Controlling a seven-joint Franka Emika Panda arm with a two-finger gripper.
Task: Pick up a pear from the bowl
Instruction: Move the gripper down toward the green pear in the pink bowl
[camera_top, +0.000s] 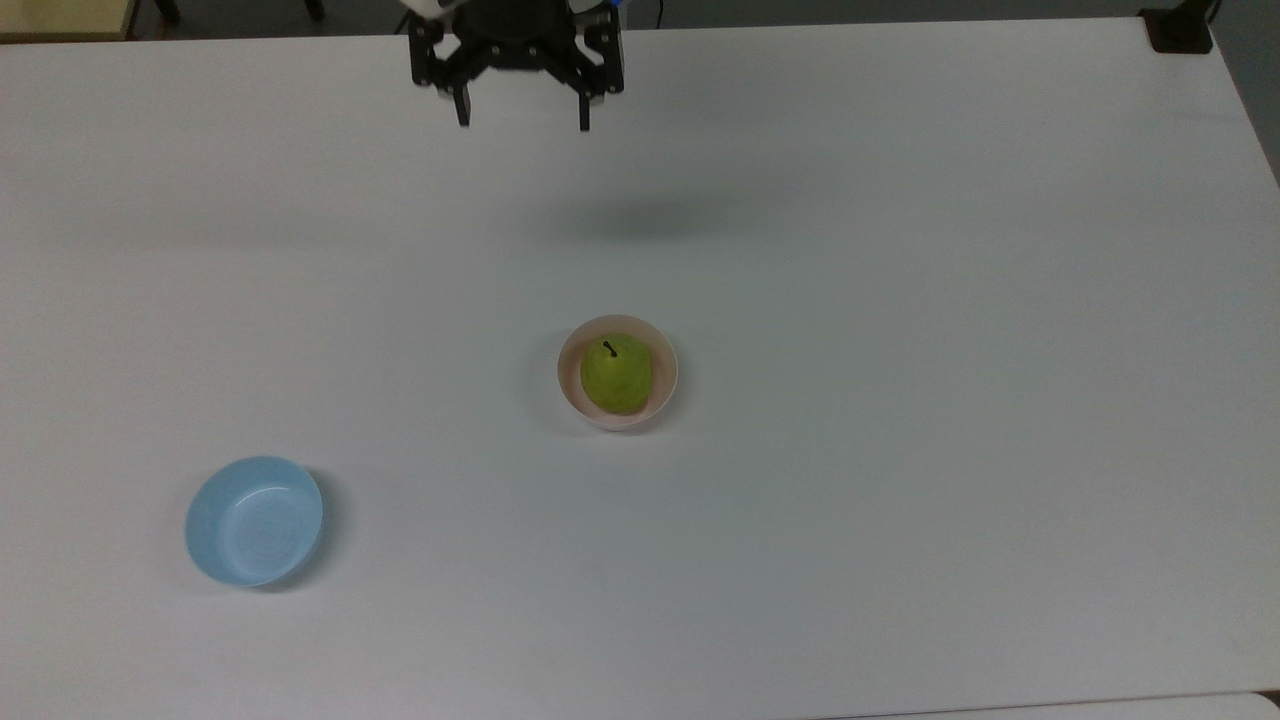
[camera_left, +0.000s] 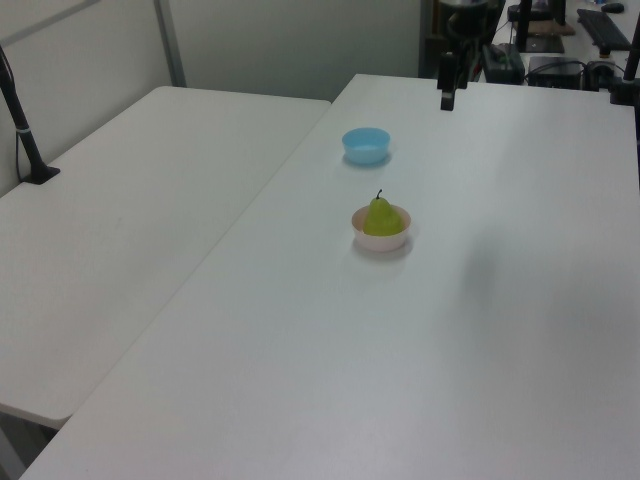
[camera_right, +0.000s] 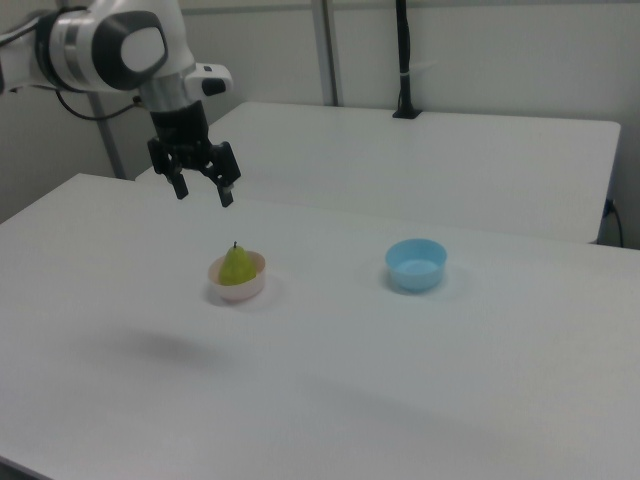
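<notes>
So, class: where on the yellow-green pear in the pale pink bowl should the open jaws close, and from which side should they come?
Come from straight above. The yellow-green pear stands upright in the pale pink bowl, stem up, and the rim shields its lower half. Probably best to close the gripper across the upper body just below the dark stem, which rises clear of the rim.
</notes>
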